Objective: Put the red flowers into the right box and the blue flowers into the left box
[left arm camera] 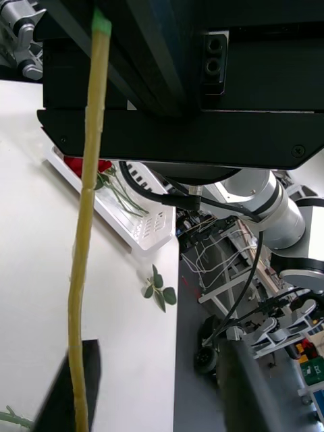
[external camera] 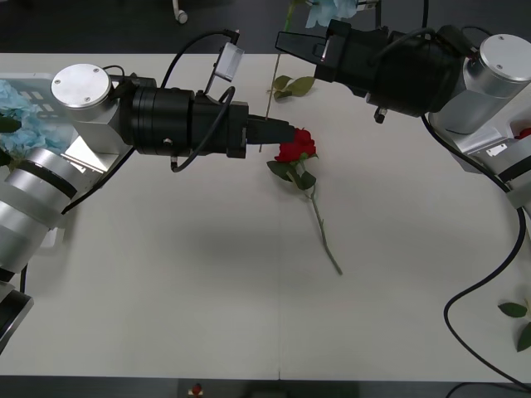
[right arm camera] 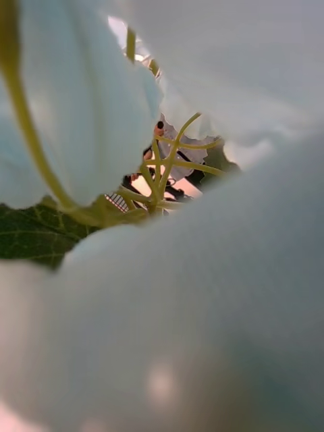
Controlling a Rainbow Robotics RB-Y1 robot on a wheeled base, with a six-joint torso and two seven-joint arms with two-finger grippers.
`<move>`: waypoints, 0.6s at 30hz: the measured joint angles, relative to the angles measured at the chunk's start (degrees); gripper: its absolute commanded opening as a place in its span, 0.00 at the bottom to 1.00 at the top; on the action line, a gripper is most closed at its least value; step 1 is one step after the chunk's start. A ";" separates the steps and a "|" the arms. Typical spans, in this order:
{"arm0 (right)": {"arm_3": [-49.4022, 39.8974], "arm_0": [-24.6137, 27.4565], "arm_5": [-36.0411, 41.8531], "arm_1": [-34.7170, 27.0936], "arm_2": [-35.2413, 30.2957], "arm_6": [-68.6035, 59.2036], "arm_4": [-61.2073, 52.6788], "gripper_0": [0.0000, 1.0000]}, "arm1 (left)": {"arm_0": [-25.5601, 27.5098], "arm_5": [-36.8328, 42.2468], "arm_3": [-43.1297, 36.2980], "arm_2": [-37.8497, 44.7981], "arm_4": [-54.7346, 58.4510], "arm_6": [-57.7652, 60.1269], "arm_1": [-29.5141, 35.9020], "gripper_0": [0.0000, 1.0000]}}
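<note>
Near the middle of the white counter [external camera: 166,282] lies one of the red flowers [external camera: 296,148], its bloom toward the far edge and its thin green stem running toward the near edge with a slight drift to the right. The left tool [external camera: 282,131] reaches in from the left side and sits just at the bloom's left; in the front view its black fingers point at the rose, and whether they touch it cannot be told. In the left wrist view those fingers [left arm camera: 71,391] stand spread, and a pale yellow-green stem [left arm camera: 86,223] runs between them.

That stem belongs to one of the blue flowers [external camera: 330,10], whose pale cluster shows at the far edge of the counter, with the stem hanging down past two green leaves [external camera: 292,85]. The right tool [external camera: 286,41] extends from the right side toward the far edge beside that stem; its black tip meets the stem, and the fingers are closed on it. The right wrist view is crowded by blurred pale petals [right arm camera: 202,304], a dark leaf and thin yellow-green stalks.

More blue flowers [external camera: 21,120] rest in the left box [external camera: 37,79] at the counter's left edge, partly behind the left arm. The right box [left arm camera: 145,233] sits at the right edge, holding red flowers, with a loose leaf sprig [left arm camera: 160,293] on the counter near it.
</note>
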 measured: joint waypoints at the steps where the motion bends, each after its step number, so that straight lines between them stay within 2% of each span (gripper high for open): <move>1: 0.00 0.00 -0.01 0.00 0.00 0.00 0.00 0.00 | 0.00 -0.01 0.00 0.00 0.00 0.00 0.00 0.00; 18: 0.00 0.00 -0.44 0.00 0.00 0.00 0.00 0.00 | 0.00 -0.90 0.00 0.00 0.00 0.00 0.00 0.00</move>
